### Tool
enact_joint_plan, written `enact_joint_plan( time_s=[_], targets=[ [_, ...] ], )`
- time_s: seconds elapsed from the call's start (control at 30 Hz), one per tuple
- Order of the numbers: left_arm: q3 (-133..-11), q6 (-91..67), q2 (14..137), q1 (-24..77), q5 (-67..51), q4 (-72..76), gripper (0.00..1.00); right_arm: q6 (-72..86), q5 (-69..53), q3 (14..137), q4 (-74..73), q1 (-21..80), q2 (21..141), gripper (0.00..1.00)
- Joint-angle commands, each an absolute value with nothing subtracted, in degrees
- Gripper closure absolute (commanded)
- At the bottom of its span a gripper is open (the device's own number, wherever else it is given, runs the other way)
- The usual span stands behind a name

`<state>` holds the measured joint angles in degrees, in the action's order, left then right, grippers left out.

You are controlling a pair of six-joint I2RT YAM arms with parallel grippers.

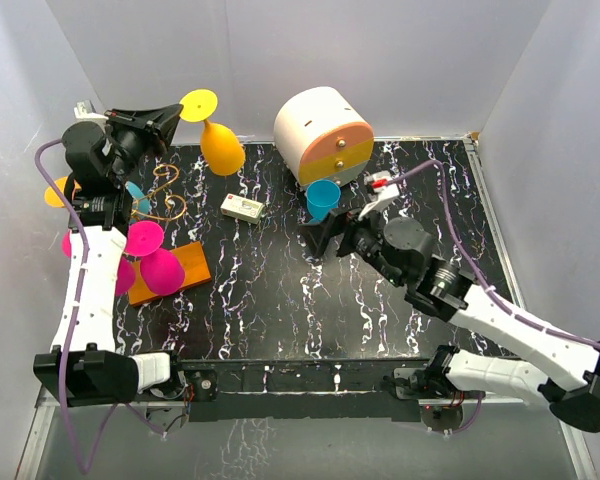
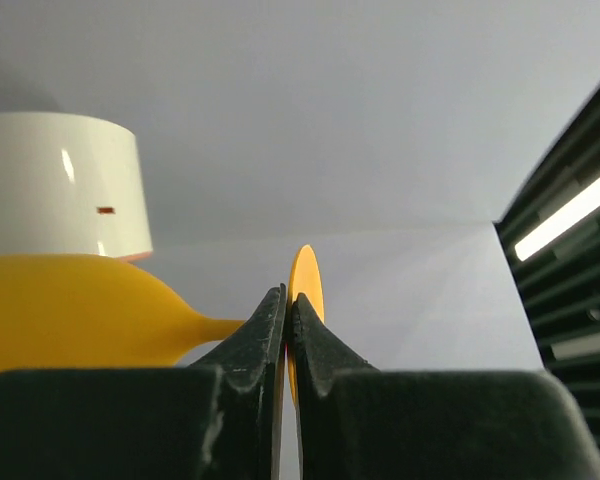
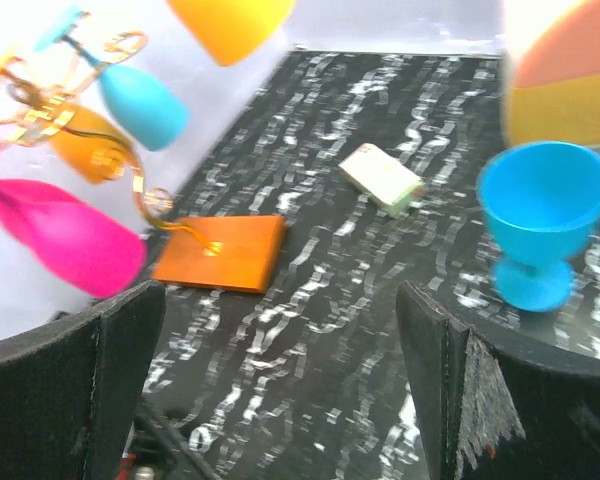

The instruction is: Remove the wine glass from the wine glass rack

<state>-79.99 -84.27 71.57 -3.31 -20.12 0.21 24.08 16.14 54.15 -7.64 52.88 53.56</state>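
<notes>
My left gripper [image 1: 170,113] is shut on the flat round foot of a yellow wine glass [image 1: 221,148] and holds it in the air at the back left, clear of the rack's hooks. In the left wrist view the jaws [image 2: 290,302] pinch the foot's edge and the yellow wine glass's bowl [image 2: 70,315] lies to the left. The wine glass rack has an orange base [image 1: 187,265] and golden hooks [image 1: 166,196]. Pink [image 1: 161,270], cyan [image 1: 137,196] and orange [image 1: 58,190] glasses hang on it. My right gripper [image 1: 316,236] is open and empty over the table's middle; the right wrist view [image 3: 280,310] shows the rack's base [image 3: 220,252].
A white-and-orange round drawer cabinet [image 1: 322,133] stands at the back, with a blue cup [image 1: 322,197] in front of it, close to my right gripper. A small white box [image 1: 243,207] lies between rack and cup. White walls close in the left, back and right.
</notes>
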Motion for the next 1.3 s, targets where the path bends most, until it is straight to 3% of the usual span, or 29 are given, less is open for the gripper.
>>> enact_joint_plan(
  time_s=[0.0,0.33,0.5,0.7,0.8,1.07,1.27],
  targets=[
    [-77.0,-92.8,65.7,-3.7,-29.4,14.6,1.0,32.1,5.1,59.0,5.0,52.7,58.5,0.02],
    [-69.2,-103.0,58.4,-3.6,-31.7,27.2,1.0,57.0,-10.5,56.4,44.4,45.0,71.2,0.02],
    [-65.2,-107.3,55.8,-3.6,-32.0,32.4,1.0,59.4,-13.6,58.3,58.2,44.3,77.0,0.03],
    [-63.3,-110.3,54.1,-3.6,-32.9,35.6,1.0,65.7,-14.2,61.8,66.4,44.3,82.6,0.15],
    [-62.3,-112.3,53.8,-3.7,-33.0,38.1,1.0,68.6,-15.8,63.6,70.5,44.3,85.0,0.27],
    [-62.0,-113.1,52.7,-3.6,-32.9,37.8,1.0,69.1,-15.8,63.5,72.2,44.3,85.5,0.32],
    [-60.7,-113.4,51.5,-3.6,-32.9,37.7,1.0,74.1,-15.2,63.5,77.6,44.3,86.4,0.59]
  ],
)
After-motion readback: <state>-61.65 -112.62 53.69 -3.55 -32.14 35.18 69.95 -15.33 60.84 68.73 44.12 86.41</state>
